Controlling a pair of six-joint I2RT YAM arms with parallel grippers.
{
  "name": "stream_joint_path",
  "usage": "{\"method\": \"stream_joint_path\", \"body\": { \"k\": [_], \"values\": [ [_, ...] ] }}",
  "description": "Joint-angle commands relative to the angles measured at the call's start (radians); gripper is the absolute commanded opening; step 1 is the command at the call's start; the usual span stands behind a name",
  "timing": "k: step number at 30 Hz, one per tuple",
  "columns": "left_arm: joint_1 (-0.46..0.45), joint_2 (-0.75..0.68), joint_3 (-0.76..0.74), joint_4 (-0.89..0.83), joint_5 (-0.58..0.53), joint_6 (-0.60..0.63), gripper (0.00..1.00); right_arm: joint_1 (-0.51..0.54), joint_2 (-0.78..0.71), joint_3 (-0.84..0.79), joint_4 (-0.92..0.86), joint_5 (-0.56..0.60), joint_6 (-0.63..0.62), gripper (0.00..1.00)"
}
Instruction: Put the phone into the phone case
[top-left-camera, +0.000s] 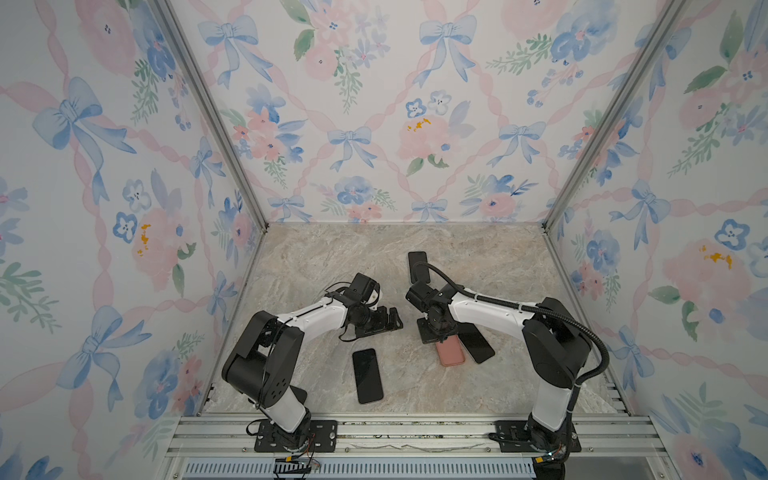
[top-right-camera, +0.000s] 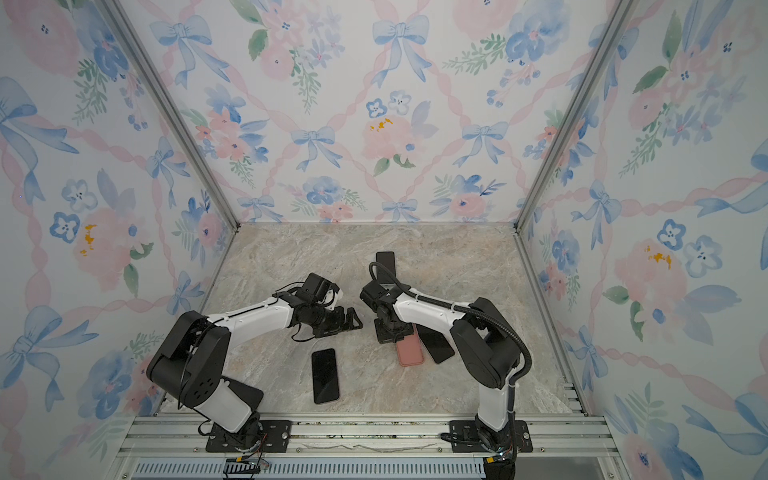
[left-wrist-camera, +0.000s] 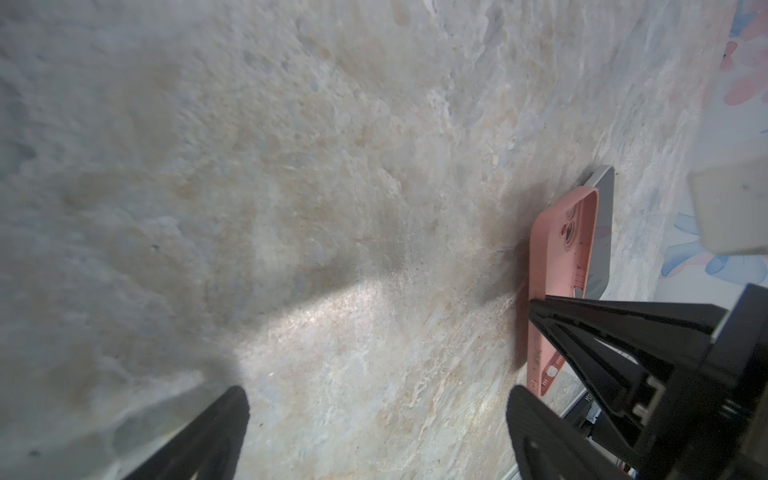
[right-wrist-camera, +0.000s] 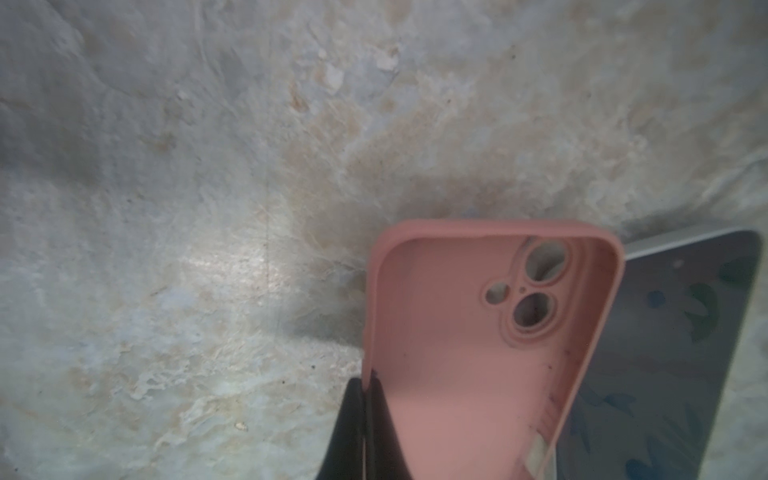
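On my left, the left gripper (top-left-camera: 392, 322) hangs just above the marble-patterned tabletop (top-left-camera: 316, 266) with its jaws spread fully wide and nothing between them; in the left wrist view its two black fingers (left-wrist-camera: 208, 436) frame bare stone. Below it in both top views lies a black phone (top-left-camera: 367, 375), screen up, flat on the table and apart from both arms. To the right of that, my right gripper (top-left-camera: 436, 334) is clenched on one side wall of the pink phone case (top-left-camera: 451, 350); the right wrist view shows the dark fingertips (right-wrist-camera: 353, 419) pinching the case's wall, one inside and one outside, with the hollow of the case (right-wrist-camera: 478, 353) facing the camera and its camera cut-outs visible. The case is empty. Just beside the case, on its right and partly under it, a second dark phone (top-left-camera: 478, 343) lies on the table, its glass reflecting the wallpaper in the right wrist view. Another dark phone-shaped slab (top-left-camera: 419, 266) lies farther back, half hidden by the right arm's cable. The table sits in a booth of floral wallpaper (top-left-camera: 353, 104) with blue bows and pink ribbons, held by aluminium framing (top-left-camera: 208, 112), and both arms are bolted to a slotted rail (top-left-camera: 415, 432) at the front. I can read no brand or lettering anywhere.
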Motion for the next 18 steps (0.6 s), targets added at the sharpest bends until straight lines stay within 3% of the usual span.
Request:
{"method": "stream_joint_path", "body": {
  "k": [1,12,18],
  "values": [
    [0.008,-0.027,-0.011,0.006,0.024,0.014,0.98,0.019,0.022,0.027,0.021,-0.011,0.028,0.03],
    [0.011,-0.034,-0.01,0.012,0.026,0.007,0.98,0.068,0.054,0.047,0.056,-0.007,0.008,0.11],
    [0.011,-0.042,-0.01,0.01,0.029,0.006,0.98,0.068,0.035,0.052,0.044,0.007,0.0,0.34]
  ]
}}
